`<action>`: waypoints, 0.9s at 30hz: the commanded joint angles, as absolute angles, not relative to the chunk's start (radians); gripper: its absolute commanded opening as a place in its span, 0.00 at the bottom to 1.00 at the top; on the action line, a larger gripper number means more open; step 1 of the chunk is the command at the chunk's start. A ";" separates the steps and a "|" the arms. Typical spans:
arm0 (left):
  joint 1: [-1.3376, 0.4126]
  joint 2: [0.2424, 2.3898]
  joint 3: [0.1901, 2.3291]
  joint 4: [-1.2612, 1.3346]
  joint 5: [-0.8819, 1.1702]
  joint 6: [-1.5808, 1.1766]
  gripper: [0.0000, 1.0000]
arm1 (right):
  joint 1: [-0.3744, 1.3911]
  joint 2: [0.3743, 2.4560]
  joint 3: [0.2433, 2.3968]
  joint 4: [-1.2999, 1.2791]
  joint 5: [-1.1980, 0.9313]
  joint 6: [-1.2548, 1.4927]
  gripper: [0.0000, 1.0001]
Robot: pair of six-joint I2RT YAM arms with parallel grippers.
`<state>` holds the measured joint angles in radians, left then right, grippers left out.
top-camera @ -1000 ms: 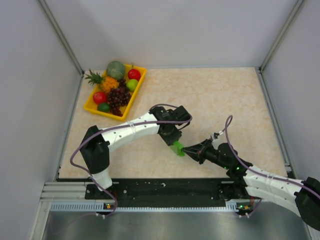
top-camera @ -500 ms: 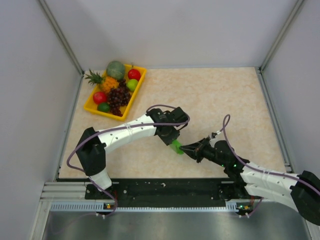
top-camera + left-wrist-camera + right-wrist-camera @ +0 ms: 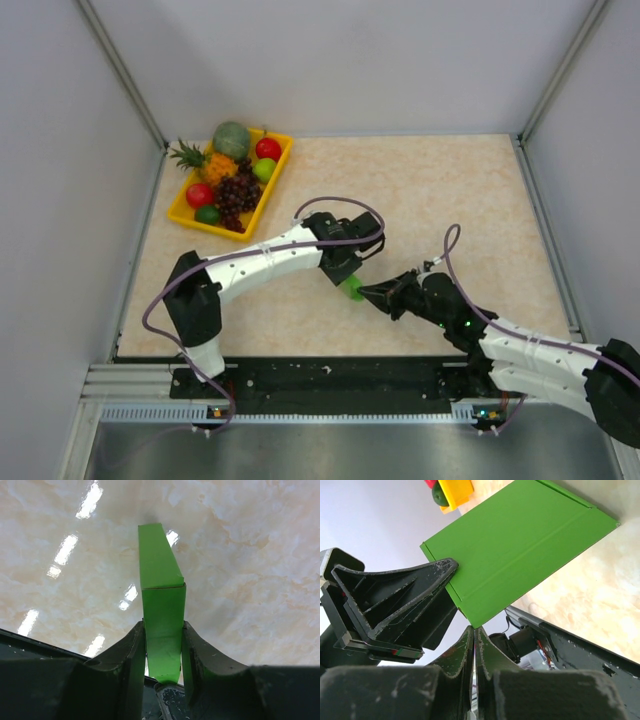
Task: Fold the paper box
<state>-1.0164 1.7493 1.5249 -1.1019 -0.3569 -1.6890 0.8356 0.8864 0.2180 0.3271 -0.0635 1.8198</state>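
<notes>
The paper box (image 3: 351, 290) is a bright green folded flat piece held on edge just above the tabletop near the middle front. My left gripper (image 3: 346, 279) is shut on it; in the left wrist view both fingers clamp the narrow green strip (image 3: 160, 580) at my left gripper's tips (image 3: 163, 635). My right gripper (image 3: 367, 292) comes in from the right, jaws shut with nothing between them. In the right wrist view its tips (image 3: 474, 628) sit right at the lower corner of the broad green panel (image 3: 520, 545), next to a left finger (image 3: 395, 600).
A yellow fruit tray (image 3: 268, 190) with toy fruit stands at the back left, its corner also seen in the right wrist view (image 3: 456, 490). White walls enclose the beige table on three sides. A black and metal rail (image 3: 330, 380) runs along the near edge.
The right gripper has moved slightly, closing in on the box's corner. The left gripper with the box has shifted a little up and left. Both jaws keep their state.
</notes>
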 commanded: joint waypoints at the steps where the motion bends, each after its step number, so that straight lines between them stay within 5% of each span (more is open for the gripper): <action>1: -1.046 1.778 1.582 -1.140 -0.313 -1.712 0.00 | 0.838 0.888 0.284 0.380 -0.017 1.844 0.00; 27: -1.057 1.661 1.456 -1.002 -0.305 -1.784 0.00 | 0.739 1.016 0.442 0.434 -0.219 1.701 0.00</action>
<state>-1.0145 1.7039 1.4475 -1.0515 -0.4240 -1.7638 0.7597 1.0298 0.3107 0.3206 -0.1902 1.7557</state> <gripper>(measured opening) 0.348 0.004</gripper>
